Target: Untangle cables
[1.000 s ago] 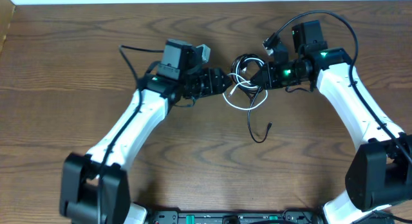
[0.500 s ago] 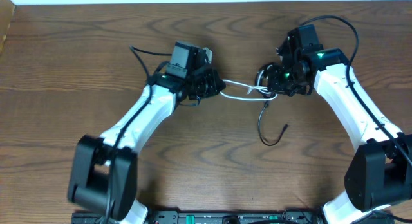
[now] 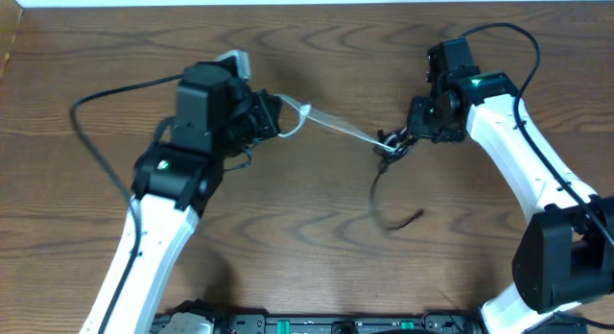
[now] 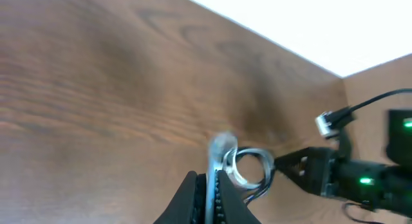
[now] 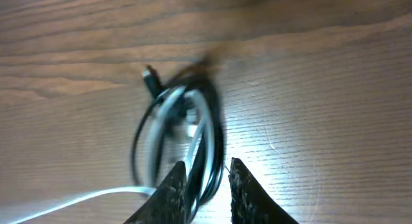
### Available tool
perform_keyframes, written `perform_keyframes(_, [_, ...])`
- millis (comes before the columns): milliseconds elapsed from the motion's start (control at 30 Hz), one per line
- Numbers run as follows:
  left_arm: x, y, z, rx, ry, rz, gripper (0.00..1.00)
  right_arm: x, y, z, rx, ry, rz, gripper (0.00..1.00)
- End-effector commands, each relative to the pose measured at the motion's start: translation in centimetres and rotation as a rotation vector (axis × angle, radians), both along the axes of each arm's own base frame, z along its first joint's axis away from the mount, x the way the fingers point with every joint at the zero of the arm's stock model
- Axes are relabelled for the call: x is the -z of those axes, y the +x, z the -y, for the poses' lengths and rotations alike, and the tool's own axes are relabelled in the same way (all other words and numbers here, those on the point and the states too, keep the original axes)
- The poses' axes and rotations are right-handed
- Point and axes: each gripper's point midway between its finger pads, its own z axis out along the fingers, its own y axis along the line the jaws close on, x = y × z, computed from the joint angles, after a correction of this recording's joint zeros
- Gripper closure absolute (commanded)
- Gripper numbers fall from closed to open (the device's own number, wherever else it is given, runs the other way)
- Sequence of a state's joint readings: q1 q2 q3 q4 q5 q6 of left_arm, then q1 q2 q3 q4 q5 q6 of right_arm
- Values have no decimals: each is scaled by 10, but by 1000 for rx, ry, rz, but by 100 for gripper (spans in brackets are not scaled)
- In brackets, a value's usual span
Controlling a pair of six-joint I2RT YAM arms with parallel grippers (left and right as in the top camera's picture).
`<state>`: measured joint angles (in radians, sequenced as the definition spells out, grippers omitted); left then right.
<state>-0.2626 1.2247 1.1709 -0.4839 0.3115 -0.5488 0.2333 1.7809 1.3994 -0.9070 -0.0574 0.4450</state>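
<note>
The white cable (image 3: 331,126) runs taut from my left gripper (image 3: 278,118) to a small knot of loops (image 3: 387,145) at my right gripper (image 3: 401,142). The black cable (image 3: 377,192) trails from that knot toward the near side, its plug end (image 3: 416,216) lying on the table. In the left wrist view my left gripper (image 4: 209,177) is shut on the white cable (image 4: 219,150), with the loops (image 4: 250,167) beyond it. The right wrist view shows my right gripper (image 5: 205,171) with its jaws apart; the black and white loops (image 5: 193,114) pass between them against the left finger, clear of the right one.
The wooden table (image 3: 307,257) has its far edge (image 3: 307,2) against a white wall. A thick black arm wire (image 3: 106,99) loops out to the left of my left arm. Another arm wire (image 3: 508,36) arcs above my right arm.
My left gripper shut on the white cable and pulled away to the left, drawing it straight out of the bundle. My right gripper's jaws have parted slightly. The black cable's tail shifted a little.
</note>
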Motion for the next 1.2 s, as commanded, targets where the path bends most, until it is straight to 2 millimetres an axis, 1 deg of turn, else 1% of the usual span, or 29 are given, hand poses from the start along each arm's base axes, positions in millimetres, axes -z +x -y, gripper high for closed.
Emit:
perform_keyframes(0, [-26, -4, -20, -53, 18, 86, 93, 15, -2, 5, 21, -21, -40, 80])
perform_keyframes(67, [-28, -5, -31, -81, 23, 87, 93, 17, -3, -1, -12, 1, -45, 80])
perform_keyframes(100, [-26, -6, -34, -88, 25, 79, 92, 16, -2, -3, -23, 10, -44, 80])
perform_keyframes(233, [-4, -11, -38, -49, 103, 15, 93, 13, -1, -19, -113, 87, -27, 76])
perform_keyframes(267, [2, -12, -38, -38, 119, -2, 93, 12, -1, -21, -115, 98, -27, 69])
perform_keyframes(333, [16, -15, -38, -5, 164, -40, 92, 12, -1, -23, -117, 111, -28, 53])
perform_keyframes(367, [22, -16, -39, 15, 188, -56, 91, 12, -1, -23, -117, 113, -29, 46])
perform_keyframes(467, [45, -21, -39, 73, 253, -122, 83, 11, -2, -23, -115, 129, -36, 40])
perform_keyframes(533, [61, -19, -39, 126, 303, -150, 51, 10, -1, -20, -107, 145, -37, 38])
perform_keyframes(567, [66, -18, -39, 148, 322, -158, 41, 10, -1, -20, -102, 161, -38, 37])
perform_keyframes(600, [74, -18, -37, 183, 342, -168, 33, 8, 0, -19, -98, 178, -38, 37])
perform_keyframes(667, [84, -18, -35, 225, 370, -188, 25, 5, 2, -17, -95, 207, -33, 37])
perform_keyframes(700, [93, -19, -32, 266, 394, -203, 23, 0, 3, -13, -96, 238, -22, 36])
perform_keyframes(767, [104, -20, -25, 326, 425, -212, 20, -7, 5, -9, -107, 281, -5, 35])
perform_keyframes(833, [109, -21, -14, 385, 449, -199, 18, -17, 7, -2, -124, 330, 22, 34])
perform_keyframes(900, [107, -20, -3, 425, 461, -165, 17, -23, 8, 4, -126, 360, 38, 34])
perform_keyframes(933, [102, -18, 10, 458, 468, -117, 17, -26, 10, 12, -123, 380, 50, 34])
perform_keyframes(967, [100, -17, 16, 468, 466, -96, 17, -26, 10, 16, -113, 380, 50, 34])
perform_keyframes(1067, [88, -16, 49, 534, 441, 0, 17, -25, 10, 31, -82, 378, 48, 34])
perform_keyframes(1100, [83, -18, 63, 565, 431, 38, 17, -25, 10, 36, -75, 377, 48, 34])
perform_keyframes(1133, [80, -19, 72, 583, 428, 62, 17, -25, 10, 39, -65, 377, 46, 34])
perform_keyframes(1167, [77, -21, 86, 609, 423, 95, 17, -24, 10, 45, -52, 376, 46, 34])
